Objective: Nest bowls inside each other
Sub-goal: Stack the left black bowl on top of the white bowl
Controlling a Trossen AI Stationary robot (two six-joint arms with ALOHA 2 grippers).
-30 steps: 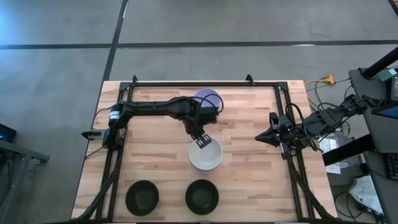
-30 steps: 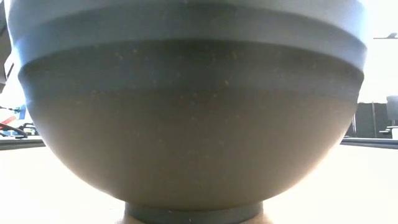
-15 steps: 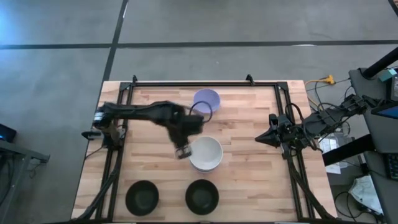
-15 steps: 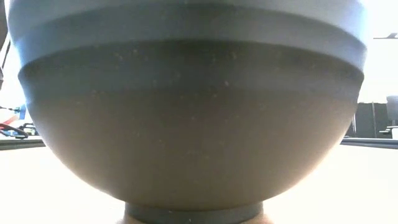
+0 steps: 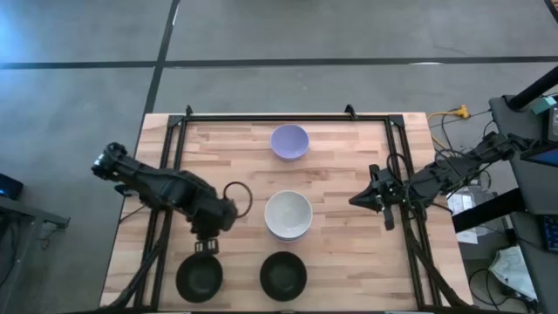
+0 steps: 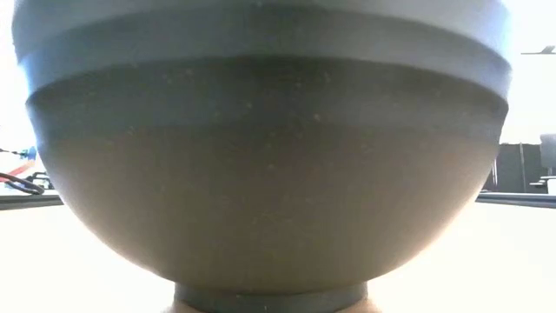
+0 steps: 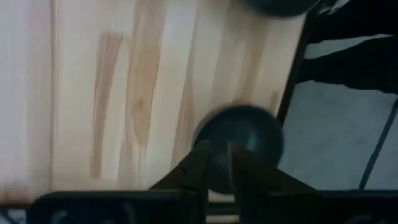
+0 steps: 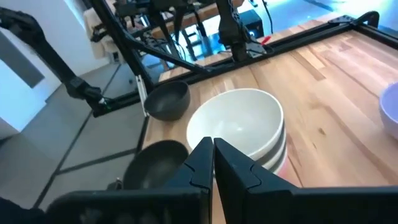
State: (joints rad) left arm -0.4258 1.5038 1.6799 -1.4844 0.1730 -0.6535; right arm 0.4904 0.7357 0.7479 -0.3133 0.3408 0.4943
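The white bowls (image 5: 289, 215) sit stacked mid-table. Two black bowls (image 5: 200, 277) lie at 6 and 7 o'clock, the purple bowl (image 5: 289, 141) at 12. The left gripper (image 5: 207, 245) hangs above one black bowl, fingers nearly together. The right gripper (image 5: 357, 200) waits at 3 o'clock, pressed together.

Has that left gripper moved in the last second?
Yes. The left gripper left the white bowls and now sits by the black bowl at the table's near left.
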